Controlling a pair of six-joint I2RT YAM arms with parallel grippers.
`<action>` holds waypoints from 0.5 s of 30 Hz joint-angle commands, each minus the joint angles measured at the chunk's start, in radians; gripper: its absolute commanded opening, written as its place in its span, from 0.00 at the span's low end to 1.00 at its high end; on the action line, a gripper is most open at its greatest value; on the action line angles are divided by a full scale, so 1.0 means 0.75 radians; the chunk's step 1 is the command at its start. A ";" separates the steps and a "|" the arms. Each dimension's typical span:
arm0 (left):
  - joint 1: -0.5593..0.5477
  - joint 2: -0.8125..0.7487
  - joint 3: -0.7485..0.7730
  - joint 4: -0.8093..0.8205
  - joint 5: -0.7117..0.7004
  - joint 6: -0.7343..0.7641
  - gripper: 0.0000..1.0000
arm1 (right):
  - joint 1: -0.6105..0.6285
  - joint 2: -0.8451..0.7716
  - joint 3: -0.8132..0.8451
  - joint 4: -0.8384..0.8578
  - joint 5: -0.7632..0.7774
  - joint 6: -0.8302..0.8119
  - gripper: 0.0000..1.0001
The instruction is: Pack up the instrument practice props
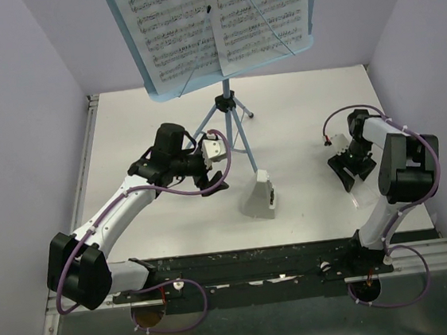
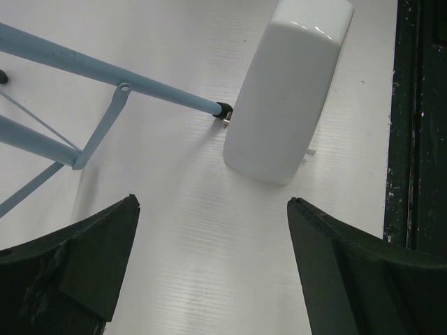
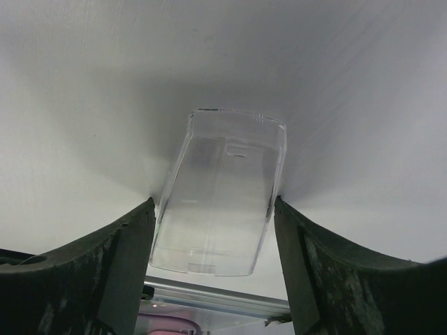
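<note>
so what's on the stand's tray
Two pages side by side, each under a wire holder. They cover most of the tray; only its blue edge shows.

Shining bright from above on the white desk (image 1: pixel 306 119), making soft, pale shadows under the music stand (image 1: pixel 226 103). Glinting off the white box (image 2: pixel 286 91) in the left wrist view. Turning grey along the top of the right wrist view, pooling dark shadow around the clear case (image 3: pixel 220 195). Looking a little soft there.
</note>
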 commanded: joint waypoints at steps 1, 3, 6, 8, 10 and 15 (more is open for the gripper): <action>0.007 0.000 -0.002 -0.006 0.010 0.004 0.96 | -0.007 0.041 0.035 -0.043 0.011 -0.001 0.78; 0.010 -0.004 -0.004 -0.010 0.014 0.004 0.96 | -0.007 0.045 0.037 -0.049 0.015 0.005 0.81; 0.007 -0.004 -0.004 -0.017 0.018 0.006 0.96 | -0.007 0.047 0.039 -0.047 0.019 0.009 0.80; 0.010 -0.006 -0.002 -0.015 0.023 0.010 0.96 | -0.009 0.047 0.039 -0.047 0.019 0.007 0.76; 0.007 -0.006 -0.006 -0.015 0.025 0.010 0.96 | -0.005 0.041 0.033 -0.041 0.021 0.009 0.72; 0.005 -0.012 -0.016 0.000 0.037 0.000 0.96 | 0.032 0.028 0.013 -0.025 0.064 0.003 0.70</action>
